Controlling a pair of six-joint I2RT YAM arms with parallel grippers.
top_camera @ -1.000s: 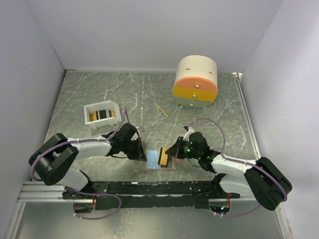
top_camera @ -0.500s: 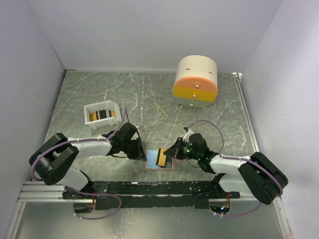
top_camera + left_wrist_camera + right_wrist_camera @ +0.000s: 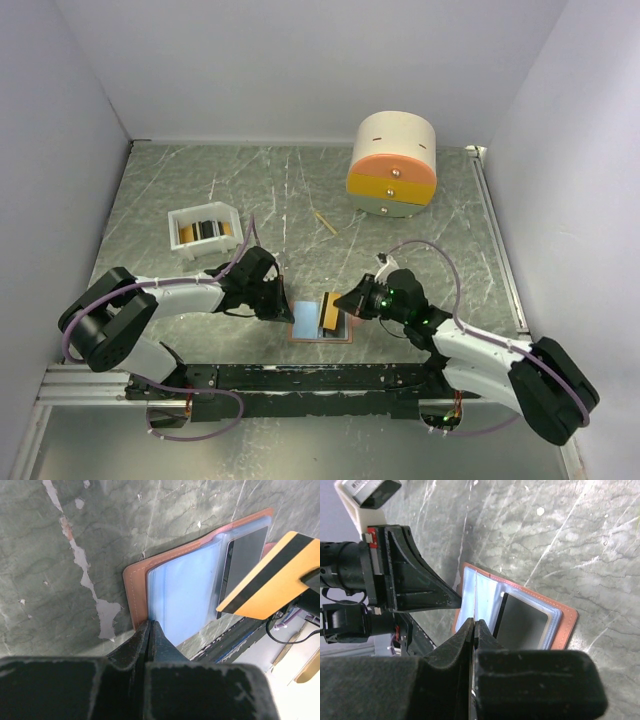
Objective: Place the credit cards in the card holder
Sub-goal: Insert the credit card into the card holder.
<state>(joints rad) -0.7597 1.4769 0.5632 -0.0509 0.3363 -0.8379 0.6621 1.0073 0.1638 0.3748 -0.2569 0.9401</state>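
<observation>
The card holder (image 3: pixel 305 328) lies open near the front edge, salmon-pink outside (image 3: pixel 134 582) with light blue sleeves (image 3: pixel 185 590). A dark grey credit card (image 3: pixel 247 555) sits in its right pocket (image 3: pixel 522 622). My left gripper (image 3: pixel 288 312) is shut, with its tips (image 3: pixel 150 626) pressed on the holder's left edge. My right gripper (image 3: pixel 341 304) is shut on a gold-yellow credit card with a black stripe (image 3: pixel 272 582), held tilted over the holder's middle. That card shows edge-on (image 3: pixel 476 592) in the right wrist view.
A white tray (image 3: pixel 178 232) with more cards in it stands at the left. A round cream, orange and yellow drawer box (image 3: pixel 392 165) stands at the back right. A thin wooden stick (image 3: pixel 324 221) lies between them. The arms' base rail (image 3: pixel 300 378) runs close in front of the holder.
The right arm's wrist has shifted slightly right and its elbow has swung outward. The gold card stays over the holder, slightly more on edge. The left arm has not moved.
</observation>
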